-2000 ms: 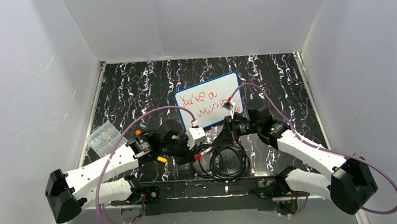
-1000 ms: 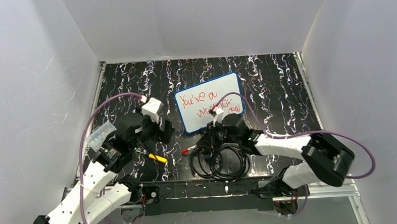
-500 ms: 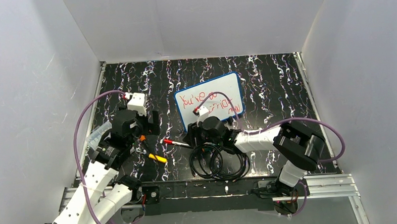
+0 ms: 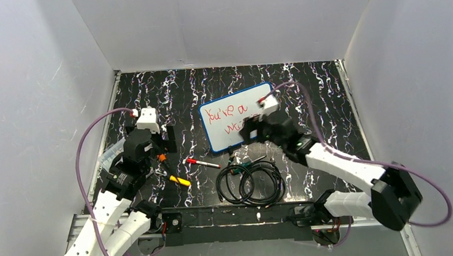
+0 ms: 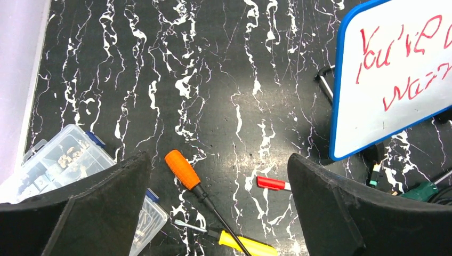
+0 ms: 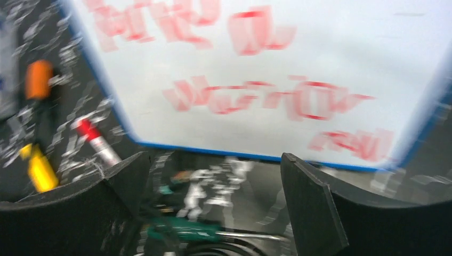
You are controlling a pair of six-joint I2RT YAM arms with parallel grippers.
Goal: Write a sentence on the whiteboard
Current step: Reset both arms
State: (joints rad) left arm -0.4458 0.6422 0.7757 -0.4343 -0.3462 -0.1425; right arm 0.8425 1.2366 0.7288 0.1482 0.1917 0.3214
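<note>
The whiteboard (image 4: 253, 98), white with a blue frame, lies tilted at the table's middle. On it is the red sentence (image 4: 226, 112) in three lines. My right arm hides the end of the second line from above. My right gripper (image 4: 243, 137) hovers open and empty at the board's near edge. The blurred right wrist view shows the whiteboard (image 6: 346, 48), the sentence (image 6: 250, 96) and the open right gripper (image 6: 213, 157). My left gripper (image 4: 162, 143) stands open and empty left of the board. A red marker (image 4: 202, 163) lies loose on the table, its cap (image 5: 273, 183) visible between the wide jaws of the left gripper (image 5: 217, 160).
A clear plastic box (image 4: 114, 153) sits at the left edge. An orange-handled screwdriver (image 5: 184, 172) and a yellow-handled one (image 5: 245, 245) lie crossed near it. A black cable coil (image 4: 251, 184) and a green-handled tool (image 6: 181, 232) lie near the front. White walls enclose the table.
My right gripper opened and left the red marker on the table, then swung right toward the board's near edge. My left arm moved up and left.
</note>
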